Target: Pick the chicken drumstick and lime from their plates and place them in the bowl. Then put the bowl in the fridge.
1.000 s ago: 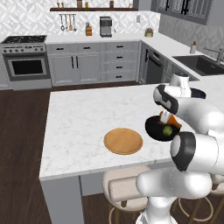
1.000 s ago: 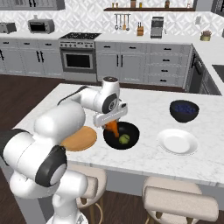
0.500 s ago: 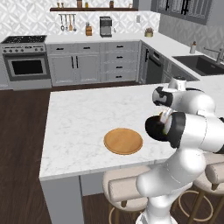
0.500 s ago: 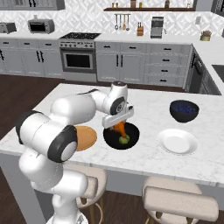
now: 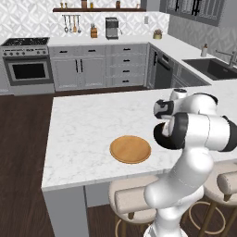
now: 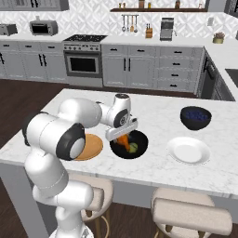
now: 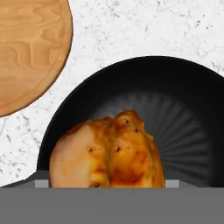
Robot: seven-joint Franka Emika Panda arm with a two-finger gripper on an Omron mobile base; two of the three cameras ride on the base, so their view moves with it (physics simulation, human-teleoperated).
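Right base view: the gripper [image 6: 122, 138] hangs over the near-left part of the black bowl [image 6: 139, 149], and the drumstick [image 6: 123, 139] stands upright right under it. Whether the fingers grasp the drumstick or have let go of it, I cannot tell; they are spread wide. The lime [image 6: 133, 148] lies in the bowl just beside the drumstick's lower end. In the hand view the drumstick [image 7: 109, 153] looms close before the camera with the bowl's ribbed black inside [image 7: 183, 127] behind it, and the wooden plate [image 7: 26, 48] lies near the bowl, apart from it on the marble counter [image 7: 144, 26]. Outward, the wooden plate [image 6: 93, 146] sits left of the bowl, the white plate [image 6: 188, 150] to its right, and a dark blue bowl [image 6: 195, 118] beyond that. In the left base view the wooden plate [image 5: 130, 149] lies on the counter [image 5: 88, 125].
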